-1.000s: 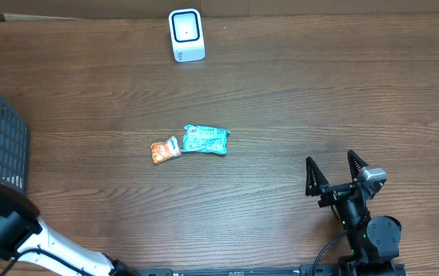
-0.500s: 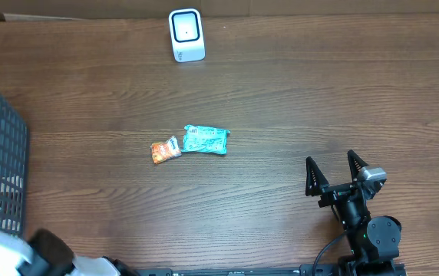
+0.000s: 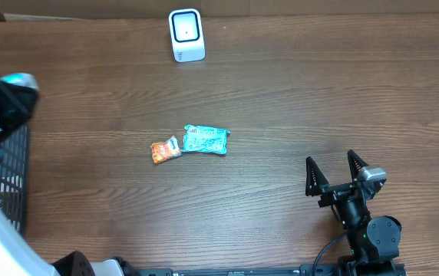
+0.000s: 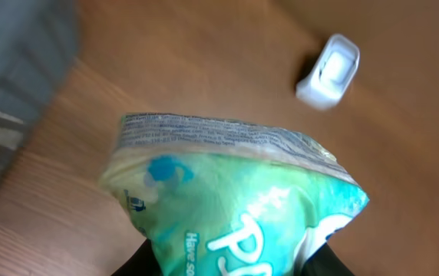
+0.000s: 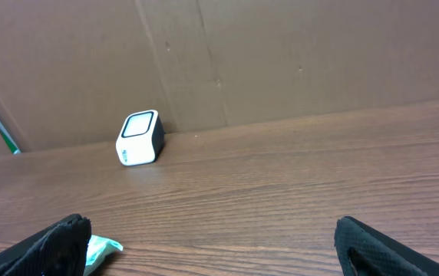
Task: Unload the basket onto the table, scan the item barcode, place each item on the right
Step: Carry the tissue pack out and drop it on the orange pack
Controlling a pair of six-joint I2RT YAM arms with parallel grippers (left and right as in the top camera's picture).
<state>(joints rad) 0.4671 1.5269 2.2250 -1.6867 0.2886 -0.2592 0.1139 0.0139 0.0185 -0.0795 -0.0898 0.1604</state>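
Two dark fingers (image 4: pixel 144 264) of the left gripper (image 4: pixel 239 268) pinch the lower edge of the green pouch (image 4: pixel 227 192); the jaws stand narrow, clamped on its film. The pouch is soft and pillow-shaped, made of glossy, crinkled plastic. Its colour runs from mint green to a paler tone, with a blue blot near one corner and large white letters across the front. A band of fine dark print follows the flat crimped seam at its top, too blurred to read. It hangs above the table (image 3: pixel 281 92), a brown surface with long streaked wood grain.

Off to the left edge sits the basket (image 3: pixel 4 176), a dark open grid. At the near edge the right gripper (image 3: pixel 331 165) has its two black tapered fingers spread as wide as they go, with nothing between them.

Farther in, near mid-table, a small orange packet (image 3: pixel 165 150) lies just beside a wrinkled teal packet (image 3: pixel 206 139). At the far edge stands the scanner (image 3: pixel 186 34), a small white box with rounded corners and a dark-rimmed face, well apart from the pouch. Behind it rises a flat wall of creased brown cardboard (image 5: pixel 281 61).
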